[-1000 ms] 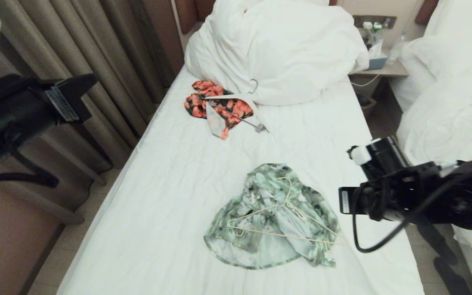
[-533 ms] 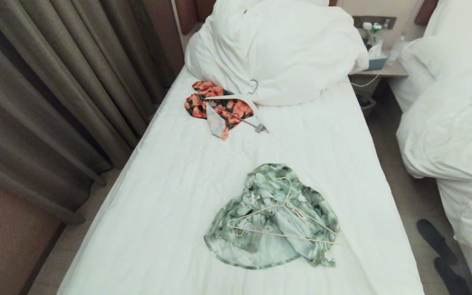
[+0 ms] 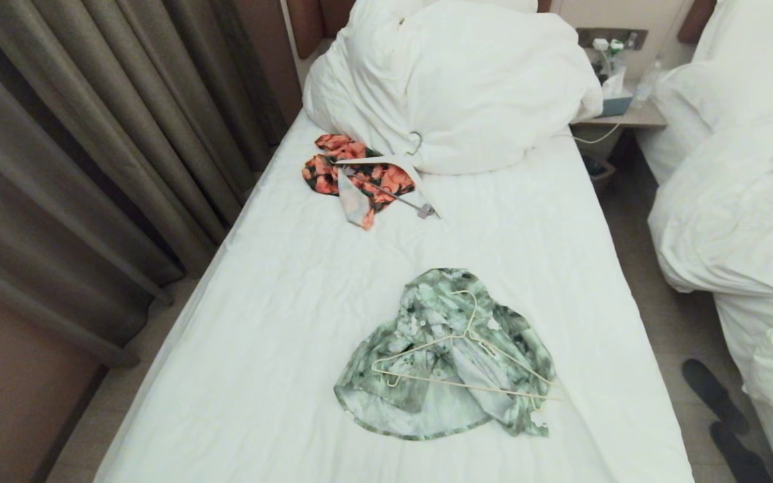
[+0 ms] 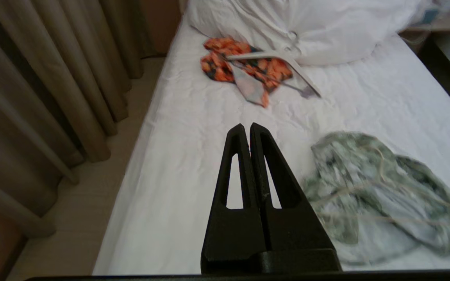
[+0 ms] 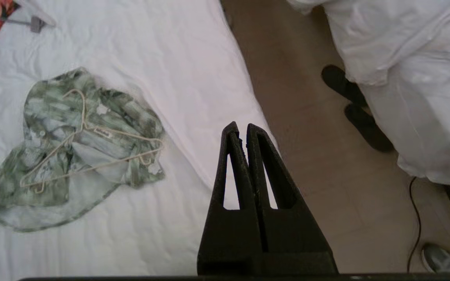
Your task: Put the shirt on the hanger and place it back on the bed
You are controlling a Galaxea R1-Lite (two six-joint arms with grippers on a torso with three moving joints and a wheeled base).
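Curtain [image 3: 91, 134]: hangs in heavy folds along the left side of the bed, down to the floor.

Left gripper [image 4: 247, 130]: out of the head view; in its own wrist view it hangs above the left part of the sheet, jaws pressed together with nothing between them. It is well apart from the clothing, so it looks parked, not at work.

Bed [image 3: 279, 322]: long, with a white sheet, running away from the robot. It serves as the work surface and the place named for setting the shirt down.

Orange garment [image 3: 353, 176]: crumpled near the far end, with a thick white hanger [image 3: 386, 161] lying across it. Not part of this job.

Duvet [image 3: 453, 80]: bundled at the head end, leaving the middle of the sheet free for the clothes.

Shirt [image 3: 427, 382]: green-and-white print, lying in a rumpled heap on the near part of the bed, towards its right edge.

Hanger [image 3: 457, 355]: thin cream wire, resting on top of the shirt, hook pointing towards the duvet. Whether its arms sit inside the shoulders cannot be told; it appears merely laid on the cloth.

Right gripper [image 5: 241, 130]: also out of the head view; its wrist view shows it over the bed's right edge and the floor, jaws closed and empty.

Second bed [image 3: 749, 201]: far right, heaped with bedding; dark slippers [image 3: 715, 396] on the floor beside it.
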